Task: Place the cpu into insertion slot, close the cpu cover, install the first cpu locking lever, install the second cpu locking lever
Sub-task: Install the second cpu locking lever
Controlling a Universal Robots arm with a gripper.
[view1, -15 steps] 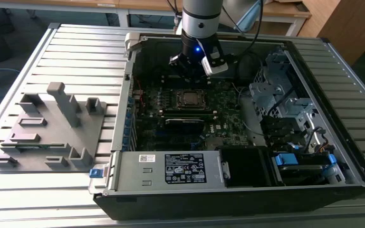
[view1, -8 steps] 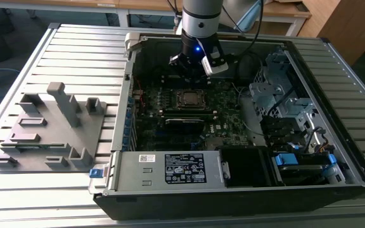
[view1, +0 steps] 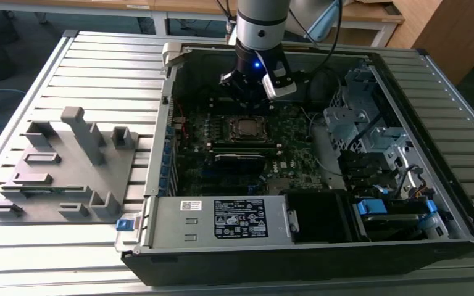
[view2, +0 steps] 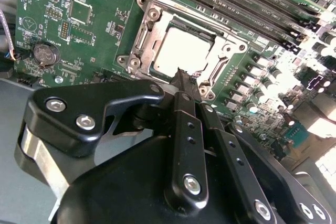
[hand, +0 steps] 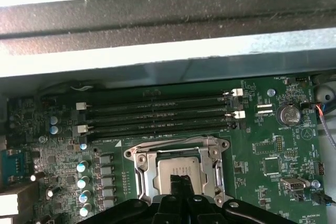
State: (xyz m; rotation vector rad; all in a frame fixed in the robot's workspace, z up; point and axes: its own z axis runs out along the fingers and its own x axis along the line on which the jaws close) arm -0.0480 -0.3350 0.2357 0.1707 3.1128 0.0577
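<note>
Exterior view: gripper (view1: 252, 98) hangs inside the open computer case (view1: 459, 203), above the insertion slot (view1: 247, 127). Second wrist view: jaws pressed together over the cpu (view2: 181, 55), which lies seated beneath the lowered cpu cover (view2: 144, 30). First wrist view: cpu (hand: 178, 169) visible through the cover's window.

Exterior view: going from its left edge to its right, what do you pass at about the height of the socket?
Grey fixture plate → computer case's side wall → cpu cover closed over the cpu → silver drive cage → slatted table.
</note>
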